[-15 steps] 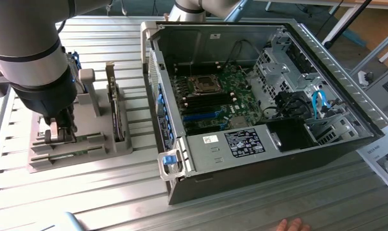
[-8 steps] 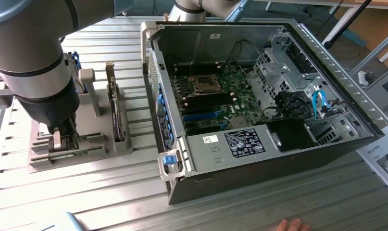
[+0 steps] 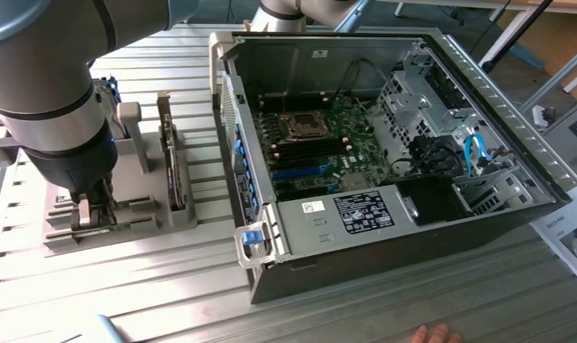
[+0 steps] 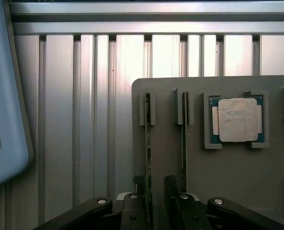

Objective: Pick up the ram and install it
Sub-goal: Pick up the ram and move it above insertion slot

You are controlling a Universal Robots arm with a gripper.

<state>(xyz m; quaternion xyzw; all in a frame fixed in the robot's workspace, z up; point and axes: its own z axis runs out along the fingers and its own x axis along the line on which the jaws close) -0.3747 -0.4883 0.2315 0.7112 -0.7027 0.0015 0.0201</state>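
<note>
The ram (image 4: 147, 143) is a thin green stick standing on edge in a slot of the grey holder (image 4: 228, 182), with a second stick (image 4: 184, 139) in the slot beside it. My gripper (image 4: 154, 186) is open, and its black fingers (image 4: 172, 191) straddle the near end of the first stick with a gap on one side. In the exterior view the gripper (image 3: 93, 211) is lowered onto the holder (image 3: 126, 232) at that view's left. The open computer case (image 3: 479, 214) lies at its right, with the motherboard's memory slots (image 3: 312, 151) exposed.
A square silver processor chip (image 4: 237, 120) sits in its own pocket of the holder. A boxy drive (image 3: 174, 168) stands upright in the holder. A light-blue rounded object (image 4: 3, 105) lies on the ribbed metal table (image 4: 84, 120). A person's hand (image 3: 435, 334) rests at the table's front edge.
</note>
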